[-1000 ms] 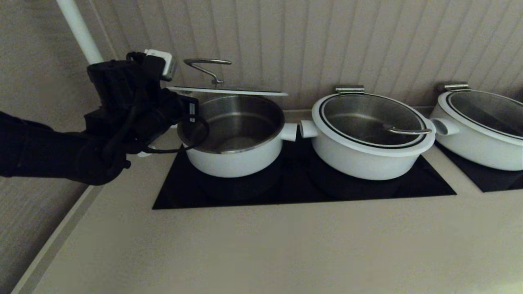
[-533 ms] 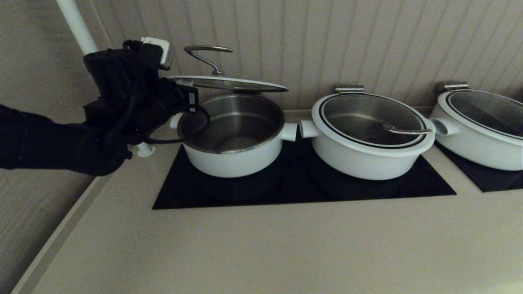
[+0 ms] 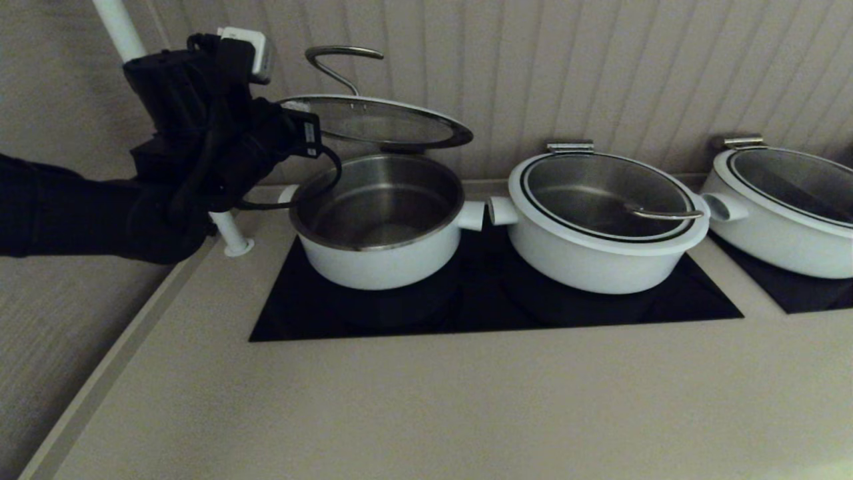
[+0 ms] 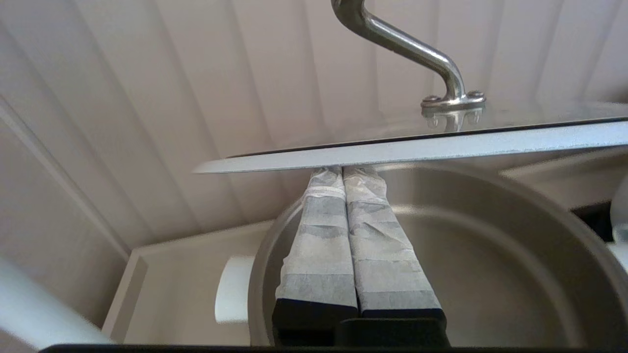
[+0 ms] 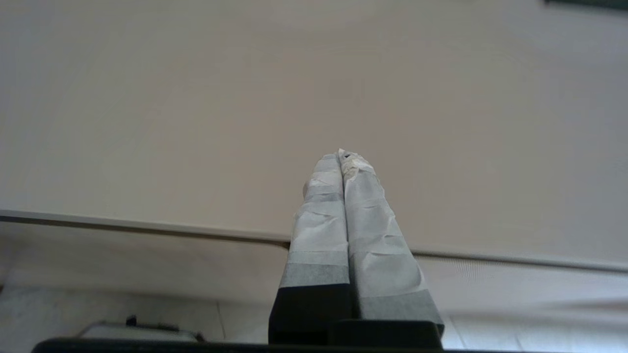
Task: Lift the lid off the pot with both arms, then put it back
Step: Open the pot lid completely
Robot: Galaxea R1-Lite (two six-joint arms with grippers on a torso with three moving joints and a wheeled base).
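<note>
The pot (image 3: 386, 257) stands open at the left of the black cooktop (image 3: 493, 303), its steel liner showing. The lid (image 3: 376, 123) hangs above it, tilted, with its left edge highest and its looped handle (image 3: 343, 57) on top. My left gripper (image 3: 293, 120) is at the lid's left edge. In the left wrist view its taped fingers (image 4: 319, 235) are pressed together with nothing between them, and the gripper's tips (image 4: 342, 169) reach under the lid's white rim (image 4: 417, 147), above the pot (image 4: 490, 255). My right gripper (image 5: 342, 154) is shut and empty over a plain beige surface, out of the head view.
Two more white pots with lids on stand to the right, one in the middle (image 3: 603, 227) and one at the far right (image 3: 786, 207). A white pole (image 3: 223, 230) rises beside my left arm. The panelled wall is close behind the pots. The beige counter (image 3: 433, 400) stretches in front.
My left gripper has risen. The lid's left edge has gone up with it, so the lid has tilted from nearly level to slanted above the pot.
</note>
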